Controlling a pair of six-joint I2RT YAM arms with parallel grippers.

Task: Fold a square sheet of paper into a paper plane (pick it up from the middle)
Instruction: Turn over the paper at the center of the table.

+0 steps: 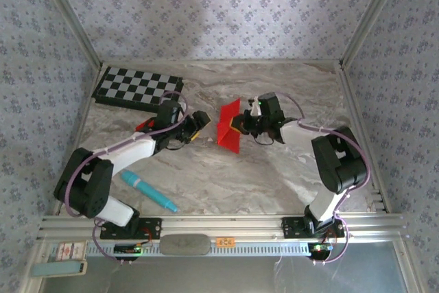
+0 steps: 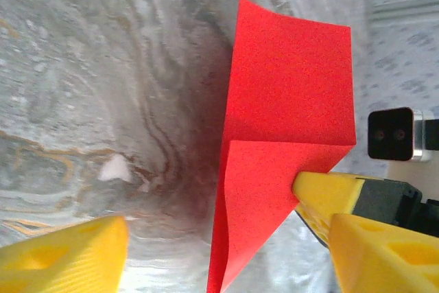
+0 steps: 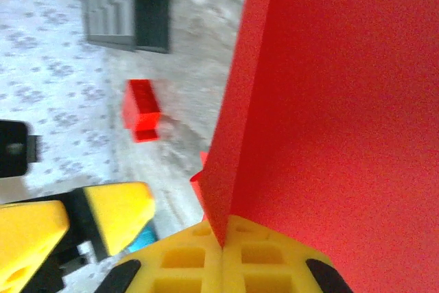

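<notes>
The top camera is looking down on the table (image 1: 226, 176). Both wrist cameras are facing the folded red paper (image 1: 230, 128) up close.

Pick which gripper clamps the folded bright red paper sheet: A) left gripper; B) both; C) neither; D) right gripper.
D: the right gripper is shut on the red paper sheet, while the left gripper stands open, not touching it.
</notes>
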